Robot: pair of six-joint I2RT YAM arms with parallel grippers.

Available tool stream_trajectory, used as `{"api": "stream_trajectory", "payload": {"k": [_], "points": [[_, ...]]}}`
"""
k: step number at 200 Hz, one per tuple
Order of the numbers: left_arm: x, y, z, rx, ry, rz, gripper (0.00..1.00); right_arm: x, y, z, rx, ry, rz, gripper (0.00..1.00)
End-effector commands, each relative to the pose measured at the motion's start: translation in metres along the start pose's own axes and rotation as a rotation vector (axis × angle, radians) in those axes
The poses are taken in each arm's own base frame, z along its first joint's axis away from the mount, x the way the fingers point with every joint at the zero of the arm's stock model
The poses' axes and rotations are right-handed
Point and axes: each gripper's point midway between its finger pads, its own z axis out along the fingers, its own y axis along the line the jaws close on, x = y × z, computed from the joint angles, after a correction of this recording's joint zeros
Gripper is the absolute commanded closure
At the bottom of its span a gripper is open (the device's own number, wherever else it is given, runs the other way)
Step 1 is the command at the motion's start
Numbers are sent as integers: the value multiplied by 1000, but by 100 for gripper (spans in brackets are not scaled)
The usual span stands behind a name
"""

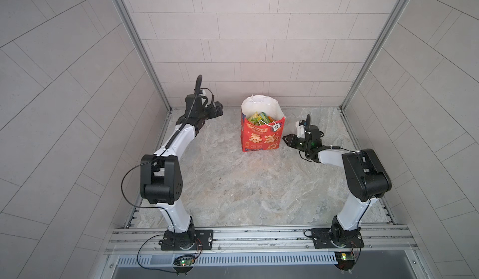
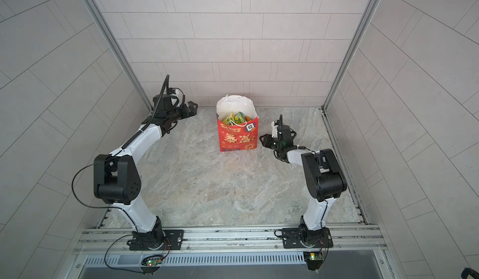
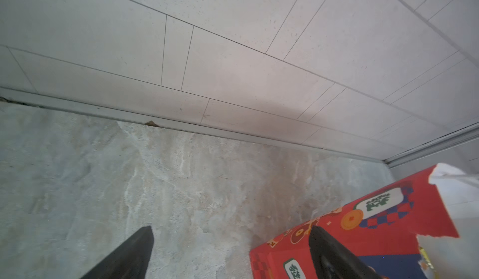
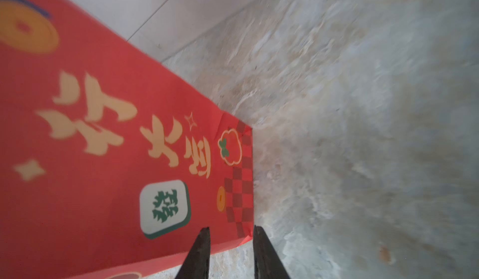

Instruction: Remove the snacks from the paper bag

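Standing upright near the middle of the tabletop's (image 1: pixel 233 187) back edge, the red paper bag (image 1: pixel 261 137) has its mouth open. The snacks (image 1: pixel 259 118), with yellow, green and orange packets showing, lie inside it. No packet is out on the tabletop, so the whole unloading appears left to do. The left gripper (image 3: pixel 232 229) hovers raised between the back left corner and the bag, jaws spread wide and empty. The right gripper (image 4: pixel 231 228) sits low, just beside the bag's lower right side, jaws a narrow gap apart, gripping nothing.
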Motion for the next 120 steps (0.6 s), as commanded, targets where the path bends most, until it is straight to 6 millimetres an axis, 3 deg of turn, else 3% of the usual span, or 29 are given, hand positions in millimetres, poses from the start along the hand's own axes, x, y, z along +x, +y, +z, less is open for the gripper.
{"api": "stream_trajectory", "payload": {"k": [1, 14, 30, 68, 120], "points": [[19, 4, -14, -84, 36, 74, 5, -36, -3, -6, 64, -57, 15, 69], [17, 1, -13, -48, -8, 55, 10, -39, 2, 6, 41, -20, 11, 69], [15, -9, -14, -41, -6, 101, 23, -40, 0, 19, 40, -6, 12, 69], [13, -31, -11, 64, -26, 131, 22, -29, 8, 54, -57, 53, -20, 69], [17, -42, 1, 116, 92, 285, 22, -3, 17, 51, -93, 87, -10, 68]]}}
